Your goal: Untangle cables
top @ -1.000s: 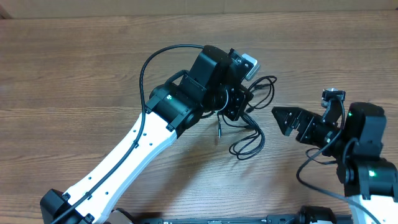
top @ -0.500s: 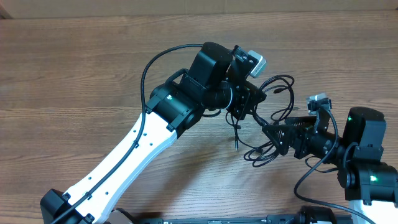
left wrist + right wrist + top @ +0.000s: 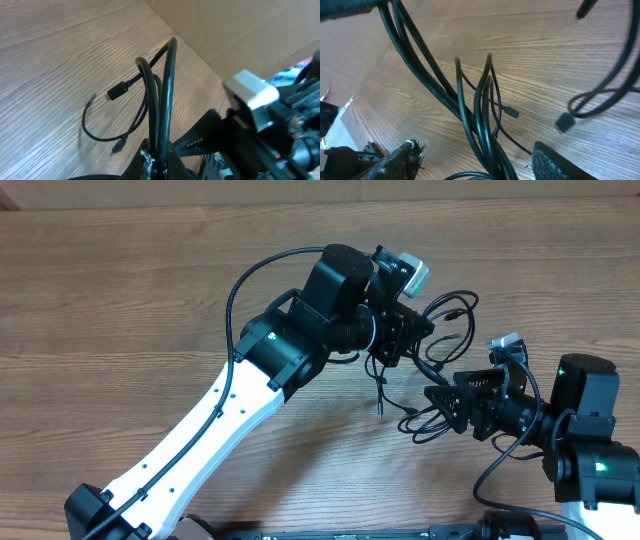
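A bundle of thin black cables [image 3: 432, 370] hangs over the right middle of the table, with loops and small plug ends [image 3: 118, 91]. My left gripper [image 3: 397, 340] is shut on several strands of the cables [image 3: 161, 115] and holds them above the table [image 3: 120, 330]. My right gripper [image 3: 448, 402] is open, its two fingers on either side of the lower cable strands [image 3: 485, 125] without pinching them. One loose plug end [image 3: 381, 406] dangles below the left gripper.
The wooden table runs wide to the left and back. A cardboard wall [image 3: 240, 25] stands behind the table in the left wrist view. The right arm's base [image 3: 590, 440] stands at the right front.
My left gripper has lifted the cable bundle up and to the right. My right gripper has moved left and now straddles the lower strands.
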Robot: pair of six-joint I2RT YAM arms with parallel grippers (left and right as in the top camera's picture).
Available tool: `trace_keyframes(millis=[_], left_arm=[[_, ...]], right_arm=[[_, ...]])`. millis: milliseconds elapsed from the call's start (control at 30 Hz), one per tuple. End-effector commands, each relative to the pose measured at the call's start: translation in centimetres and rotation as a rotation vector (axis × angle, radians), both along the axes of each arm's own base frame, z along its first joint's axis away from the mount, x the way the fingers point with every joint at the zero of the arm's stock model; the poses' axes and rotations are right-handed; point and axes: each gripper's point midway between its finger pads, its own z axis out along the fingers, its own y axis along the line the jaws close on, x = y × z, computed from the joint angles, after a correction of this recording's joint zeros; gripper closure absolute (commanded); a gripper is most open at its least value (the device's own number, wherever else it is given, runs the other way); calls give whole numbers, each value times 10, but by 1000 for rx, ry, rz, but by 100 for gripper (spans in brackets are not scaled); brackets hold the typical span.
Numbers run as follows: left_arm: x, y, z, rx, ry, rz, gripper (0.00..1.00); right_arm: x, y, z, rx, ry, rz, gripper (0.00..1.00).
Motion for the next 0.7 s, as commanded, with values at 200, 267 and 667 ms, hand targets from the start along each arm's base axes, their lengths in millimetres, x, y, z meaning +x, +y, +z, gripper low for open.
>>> trace_keyframes(millis=[200, 267, 667], left_arm=[[-9, -1, 40, -109, -36, -56, 96], [-7, 0, 39, -106, -34, -50, 96], [2, 11, 25, -46, -4, 14, 96]], right_arm=[[5, 1, 7, -1, -17, 17, 65], [6, 1, 8, -1, -20, 17, 71], [7, 1, 9, -1, -25, 17, 78]])
